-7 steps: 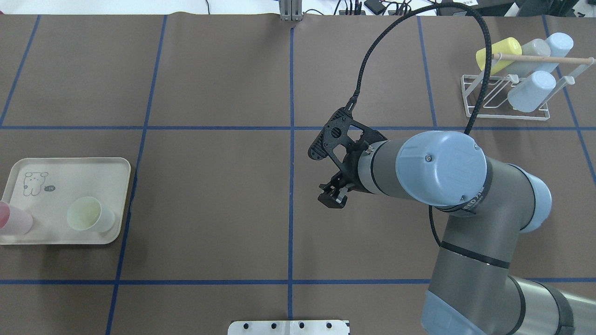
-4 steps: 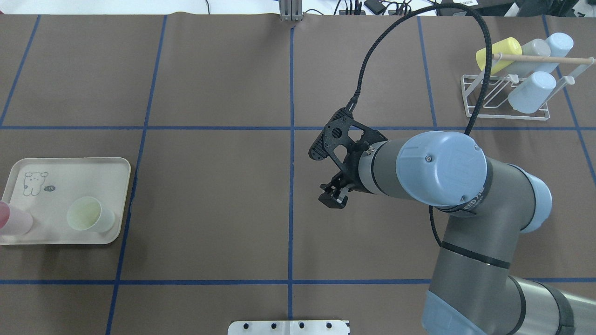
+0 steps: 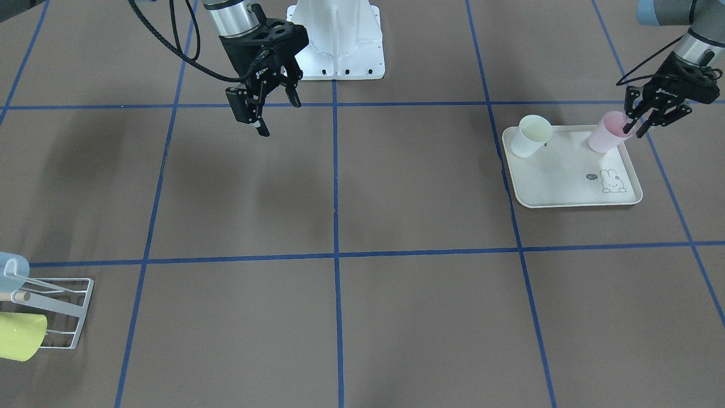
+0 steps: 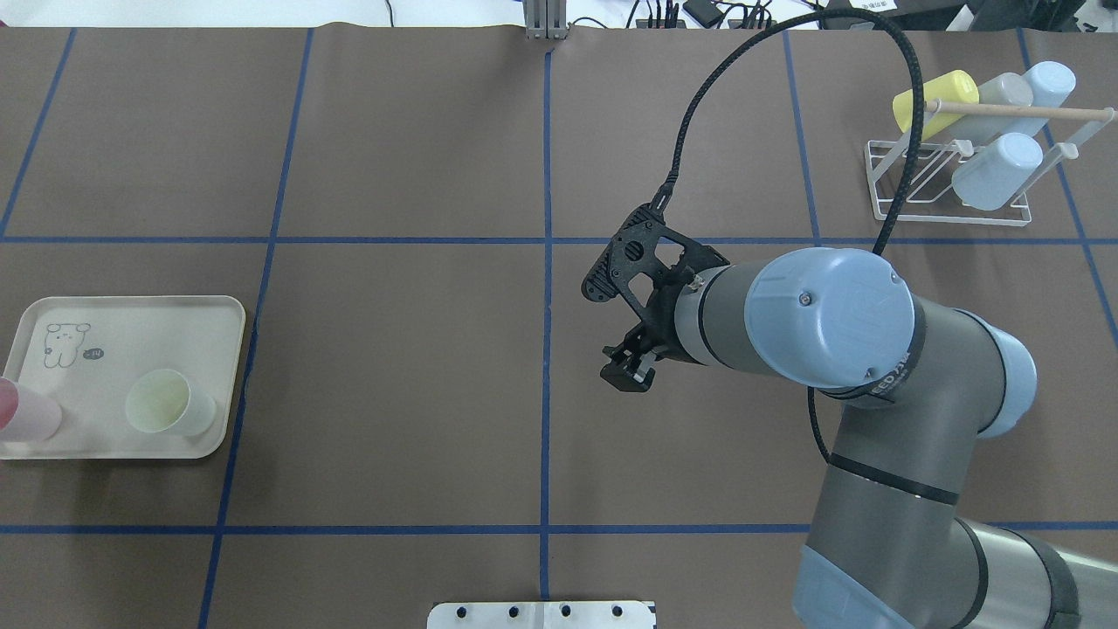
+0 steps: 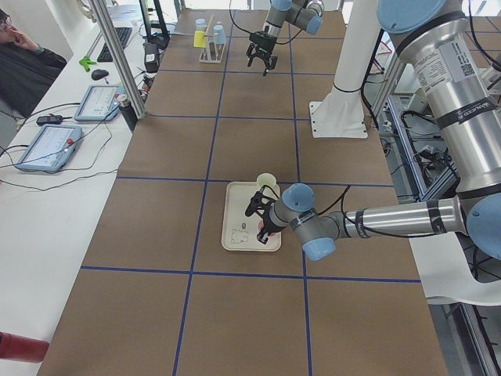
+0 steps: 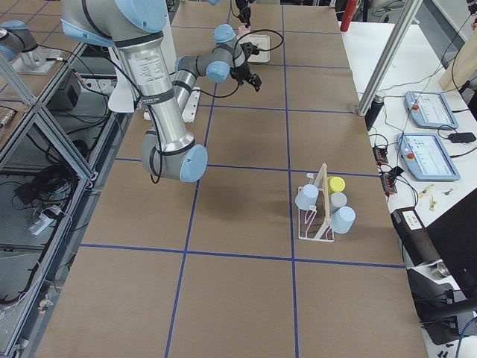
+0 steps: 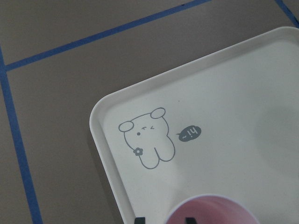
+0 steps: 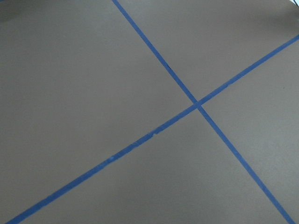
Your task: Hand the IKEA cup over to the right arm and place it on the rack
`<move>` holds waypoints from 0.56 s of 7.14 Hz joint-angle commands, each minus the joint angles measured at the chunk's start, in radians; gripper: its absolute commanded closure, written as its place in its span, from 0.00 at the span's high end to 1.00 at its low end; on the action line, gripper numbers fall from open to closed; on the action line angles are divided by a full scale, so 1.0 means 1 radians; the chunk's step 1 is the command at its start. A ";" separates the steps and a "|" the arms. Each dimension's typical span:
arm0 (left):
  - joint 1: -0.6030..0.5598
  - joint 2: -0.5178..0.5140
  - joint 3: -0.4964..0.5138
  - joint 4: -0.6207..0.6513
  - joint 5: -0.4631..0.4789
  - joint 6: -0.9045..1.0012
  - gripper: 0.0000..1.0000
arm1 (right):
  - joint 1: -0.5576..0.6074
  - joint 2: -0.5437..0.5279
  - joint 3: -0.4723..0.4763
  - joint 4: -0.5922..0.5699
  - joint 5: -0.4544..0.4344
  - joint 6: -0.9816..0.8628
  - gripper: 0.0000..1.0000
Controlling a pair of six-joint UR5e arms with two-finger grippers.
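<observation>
A pinch on one thin wall may tip or drop the pink cup [image 3: 604, 136] as my left gripper [image 3: 634, 122], jaws apart, straddles its rim. The cup, pale, tapered and upright, stands at the outer corner of the rabbit tray [image 3: 566, 195] nearest my base. My right gripper [image 3: 280, 118] hangs open and empty over the middle of the table [image 3: 396, 187].

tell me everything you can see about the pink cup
The pink cup is a pale, slightly translucent, plastic-looking tumbler with tapered sides. It stands mouth up in a corner of the cream tray, apart from the pale green cup. The left gripper is open, straddling its rim, one finger inside, one outside; contact is unclear.
</observation>
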 commanded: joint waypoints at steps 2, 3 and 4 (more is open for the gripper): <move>0.000 -0.005 0.002 0.000 0.001 -0.003 0.07 | 0.000 0.001 0.000 0.002 0.000 0.000 0.99; 0.000 -0.015 0.001 -0.002 -0.001 -0.001 0.00 | 0.000 0.004 0.000 0.002 0.000 0.000 1.00; -0.001 -0.020 -0.004 -0.002 -0.002 0.001 0.00 | 0.000 0.006 0.000 0.003 0.000 -0.002 1.00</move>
